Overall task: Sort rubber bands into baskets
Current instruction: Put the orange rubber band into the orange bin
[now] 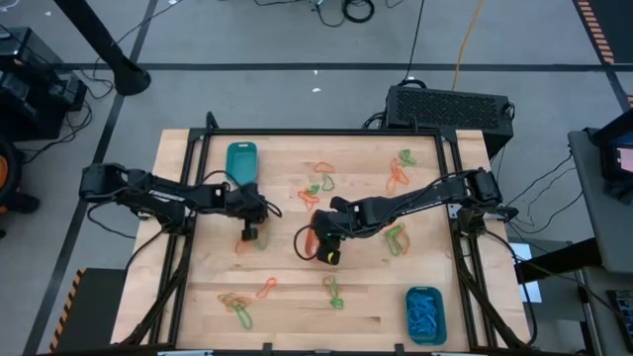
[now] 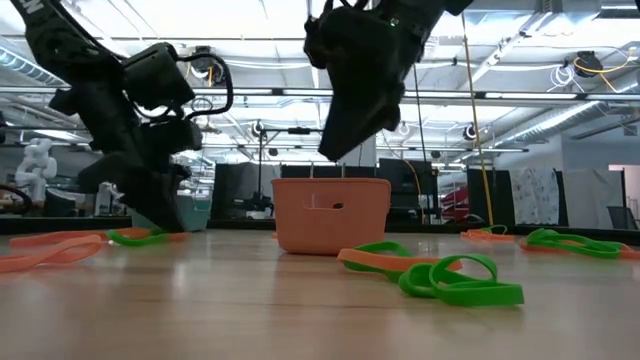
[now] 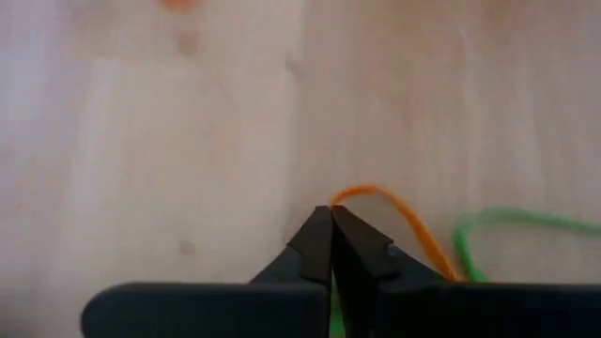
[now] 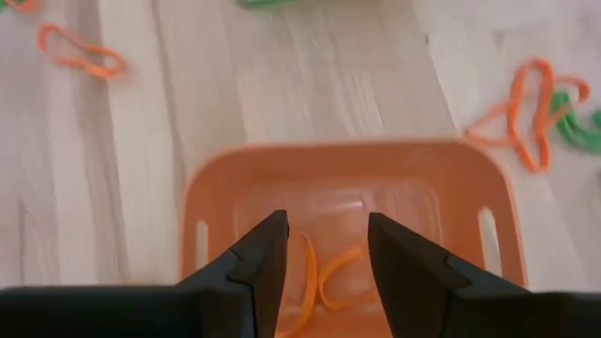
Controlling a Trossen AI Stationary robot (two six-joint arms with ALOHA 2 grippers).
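Note:
My left gripper (image 1: 249,237) is down at the table's left middle, shut on an orange rubber band (image 3: 404,225). A green rubber band (image 3: 526,223) lies right beside it. My right gripper (image 4: 327,235) hangs open above the orange basket (image 4: 347,155) at the table's middle, touching nothing. Orange rubber bands (image 4: 324,277) lie on that basket's floor, below the gap between the fingers. In the low view the orange basket (image 2: 330,215) stands on the wood under the right gripper (image 2: 345,150). My left gripper pinches a bend of the orange band's loop (image 3: 349,192) between its two fingertips. The fingers slant down from the table's left side. The rest of the loop lies slack on the wood beside the green band.
A teal basket (image 1: 241,163) stands at the far left. Another basket (image 1: 425,314), holding blue bands, stands at the near right. Loose orange and green bands lie in clumps at the far middle (image 1: 321,178), far right (image 1: 399,173), right (image 1: 398,237), near middle (image 1: 334,292) and near left (image 1: 235,305).

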